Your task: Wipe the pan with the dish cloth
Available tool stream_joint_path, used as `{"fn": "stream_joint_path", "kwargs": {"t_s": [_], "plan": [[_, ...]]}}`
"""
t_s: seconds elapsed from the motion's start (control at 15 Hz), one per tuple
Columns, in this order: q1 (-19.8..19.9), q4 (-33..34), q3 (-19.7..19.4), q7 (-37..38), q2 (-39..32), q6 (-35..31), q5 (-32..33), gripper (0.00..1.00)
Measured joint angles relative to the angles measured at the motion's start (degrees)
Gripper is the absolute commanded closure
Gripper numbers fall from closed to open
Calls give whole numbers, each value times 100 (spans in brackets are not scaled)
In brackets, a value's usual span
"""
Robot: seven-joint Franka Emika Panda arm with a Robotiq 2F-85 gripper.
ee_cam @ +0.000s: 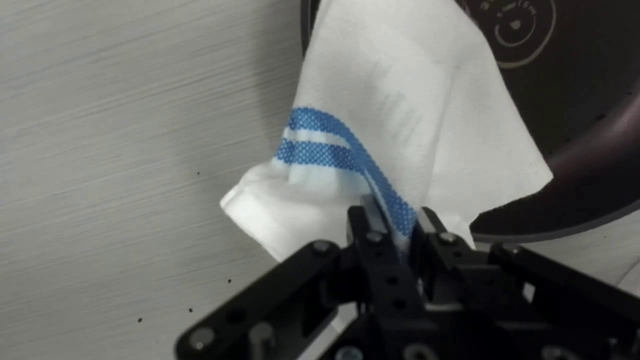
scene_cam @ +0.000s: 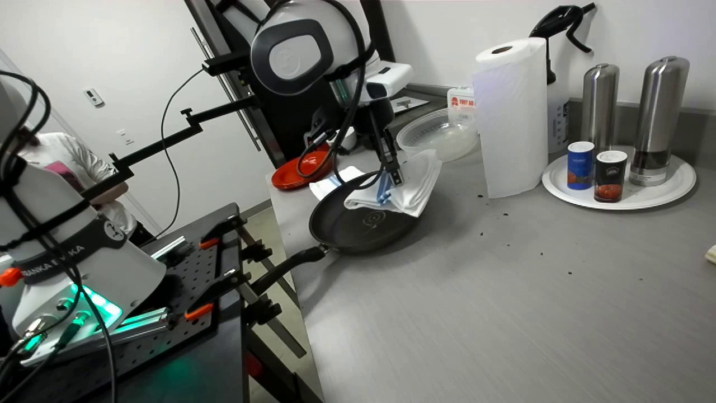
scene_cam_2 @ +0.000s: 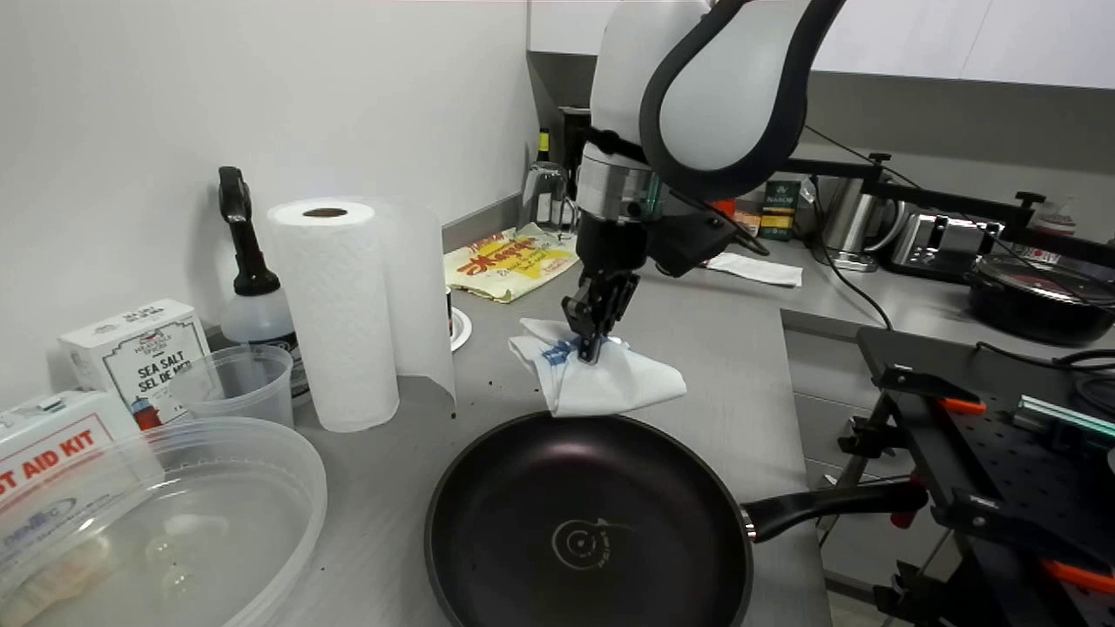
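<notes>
The dish cloth, white with blue stripes, hangs rumpled from my gripper in both exterior views (scene_cam: 417,182) (scene_cam_2: 610,387) and in the wrist view (ee_cam: 390,85). My gripper (scene_cam: 396,176) is shut on it; the fingers pinch a striped fold, as the wrist view shows (ee_cam: 392,220). It also shows above the pan's rim side in an exterior view (scene_cam_2: 589,350). The black pan lies on the counter in both exterior views (scene_cam: 358,232) (scene_cam_2: 514,505), and partly in the wrist view (ee_cam: 595,65). The cloth overlaps its edge, partly over the counter. I cannot tell whether it touches the pan.
The pan handle (scene_cam_2: 836,507) sticks out past the counter edge. A paper towel roll (scene_cam: 512,123), a clear plastic tub (scene_cam: 442,134) and a white plate (scene_cam: 660,196) with shakers stand along the wall. Red dishes (scene_cam: 291,172) and another white cloth (scene_cam: 330,182) lie behind the pan.
</notes>
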State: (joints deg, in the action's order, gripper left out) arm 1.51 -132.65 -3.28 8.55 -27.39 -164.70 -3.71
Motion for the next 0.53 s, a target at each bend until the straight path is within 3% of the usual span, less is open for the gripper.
{"fn": "stream_joint_path", "kwargs": {"t_s": [0.27, 0.53], "plan": [[100, -84, 273, 0, -22, 11, -147, 97], [102, -66, 302, 36, -204, -6, -192, 97]]}}
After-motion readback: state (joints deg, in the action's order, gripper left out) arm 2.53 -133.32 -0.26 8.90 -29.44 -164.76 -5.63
